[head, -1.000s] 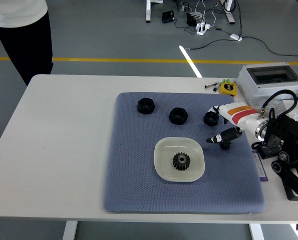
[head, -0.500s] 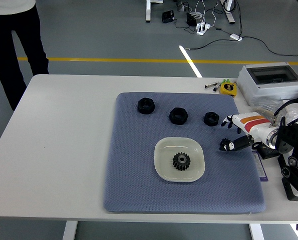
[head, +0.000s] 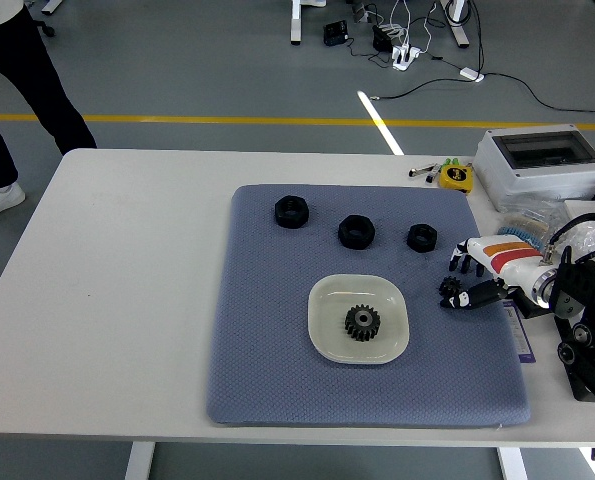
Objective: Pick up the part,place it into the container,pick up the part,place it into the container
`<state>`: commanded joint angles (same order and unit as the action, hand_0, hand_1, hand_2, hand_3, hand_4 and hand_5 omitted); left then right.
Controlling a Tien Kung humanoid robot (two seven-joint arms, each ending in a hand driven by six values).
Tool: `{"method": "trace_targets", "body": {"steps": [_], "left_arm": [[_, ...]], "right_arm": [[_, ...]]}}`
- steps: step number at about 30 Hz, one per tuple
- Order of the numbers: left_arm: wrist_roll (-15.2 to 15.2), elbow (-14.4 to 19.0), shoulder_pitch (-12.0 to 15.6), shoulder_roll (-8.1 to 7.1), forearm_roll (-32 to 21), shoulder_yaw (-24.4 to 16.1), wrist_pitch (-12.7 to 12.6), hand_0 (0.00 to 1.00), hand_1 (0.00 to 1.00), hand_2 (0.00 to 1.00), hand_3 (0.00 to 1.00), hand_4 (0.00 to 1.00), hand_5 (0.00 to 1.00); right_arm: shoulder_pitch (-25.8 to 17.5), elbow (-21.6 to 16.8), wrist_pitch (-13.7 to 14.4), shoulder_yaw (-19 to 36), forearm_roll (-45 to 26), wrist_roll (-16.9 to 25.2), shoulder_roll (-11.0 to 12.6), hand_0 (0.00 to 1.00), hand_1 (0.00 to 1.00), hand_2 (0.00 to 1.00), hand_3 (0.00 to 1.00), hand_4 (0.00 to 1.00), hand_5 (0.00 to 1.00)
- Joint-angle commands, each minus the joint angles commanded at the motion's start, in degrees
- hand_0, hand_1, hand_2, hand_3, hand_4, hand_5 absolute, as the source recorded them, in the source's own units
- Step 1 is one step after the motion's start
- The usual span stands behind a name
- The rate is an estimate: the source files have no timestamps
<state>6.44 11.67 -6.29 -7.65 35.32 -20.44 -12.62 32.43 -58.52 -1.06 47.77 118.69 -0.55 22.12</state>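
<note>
Hovering at the mat's (head: 277, 390) right edge, your right robot hand (head: 464, 282) is closing its fingers on a small black gear. One gear (head: 361, 322) already sits in the dish (head: 327, 335); three black nuts (head: 356, 231) remain in a row beyond it, nearest just beside your fingers. Roughly one placement done, more left. White counter (head: 127, 290), grey floor, person's legs top left.

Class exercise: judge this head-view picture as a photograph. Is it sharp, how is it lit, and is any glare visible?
Head view: sharp across the white table and blue mat; lighting is even and soft, with only faint shadows under the black parts; a bright streak of glare lies on the floor beyond the table; the gear stays crisp in its dish.
</note>
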Motion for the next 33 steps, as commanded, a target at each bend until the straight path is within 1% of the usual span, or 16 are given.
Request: {"method": "trace_targets", "body": {"steps": [4,5,10,11,16,17,22,23,28,29,33], "left_arm": [[0.0,0.0,0.0,0.03,0.1,0.0,0.0,0.707,0.643,0.675,0.58,0.678,0.636],[0.0,0.0,0.0,0.03,0.1,0.0,0.0,0.707,0.645,0.675,0.581,0.677,0.635],[0.1,0.0,0.0,0.02,0.2,-0.1,0.1,0.707,0.645,0.675,0.581,0.677,0.635],[0.1,0.0,0.0,0.03,0.3,-0.1,0.1,0.707,0.643,0.674,0.58,0.677,0.636],[0.1,0.0,-0.1,0.01,0.2,-0.1,0.0,0.707,0.643,0.674,0.58,0.677,0.636],[0.1,0.0,-0.1,0.01,0.1,0.0,0.0,0.707,0.644,0.674,0.582,0.678,0.636],[0.1,0.0,-0.1,0.01,0.2,-0.1,0.0,0.707,0.644,0.674,0.582,0.678,0.636],[0.1,0.0,-0.1,0.01,0.2,-0.1,0.0,0.707,0.644,0.673,0.581,0.677,0.636],[0.1,0.0,-0.1,0.02,0.2,-0.1,0.0,0.707,0.644,0.673,0.581,0.677,0.636],[0.1,0.0,0.0,0.02,0.2,-0.1,0.1,0.707,0.643,0.672,0.581,0.678,0.635],[0.1,0.0,-0.1,0.02,0.2,-0.1,0.0,0.707,0.643,0.672,0.581,0.678,0.635]], "right_arm": [[0.0,1.0,1.5,-0.4,-0.5,0.1,-0.3,0.184,0.41,0.499,0.535,0.998,0.427],[0.0,1.2,1.8,-0.5,-0.6,0.1,-0.3,0.167,0.396,0.477,0.52,0.909,0.376],[-0.1,2.1,3.2,-0.9,-1.0,0.3,-0.6,0.167,0.396,0.477,0.52,0.909,0.376],[0.0,2.2,3.5,-1.0,-1.0,0.3,-0.6,0.148,0.362,0.451,0.512,0.861,0.366],[-0.1,2.7,4.2,-1.4,-1.2,0.4,-0.8,0.148,0.362,0.451,0.512,0.861,0.366],[-0.1,2.8,4.4,-1.4,-1.3,0.5,-0.8,0.119,0.319,0.418,0.499,0.826,0.329],[-0.3,2.9,4.8,-1.7,-1.7,0.8,-0.9,0.119,0.319,0.418,0.499,0.826,0.329],[-0.3,2.9,4.8,-1.8,-1.7,0.9,-0.9,0.092,0.272,0.385,0.487,0.834,0.287],[-0.4,2.9,5.0,-1.9,-1.9,1.0,-0.9,0.092,0.272,0.385,0.487,0.834,0.287],[-0.4,2.9,4.9,-1.9,-1.9,1.0,-0.9,0.072,0.235,0.349,0.466,0.838,0.251],[-0.4,2.9,4.8,-1.8,-2.0,1.0,-0.9,0.072,0.235,0.349,0.466,0.838,0.251]]}}
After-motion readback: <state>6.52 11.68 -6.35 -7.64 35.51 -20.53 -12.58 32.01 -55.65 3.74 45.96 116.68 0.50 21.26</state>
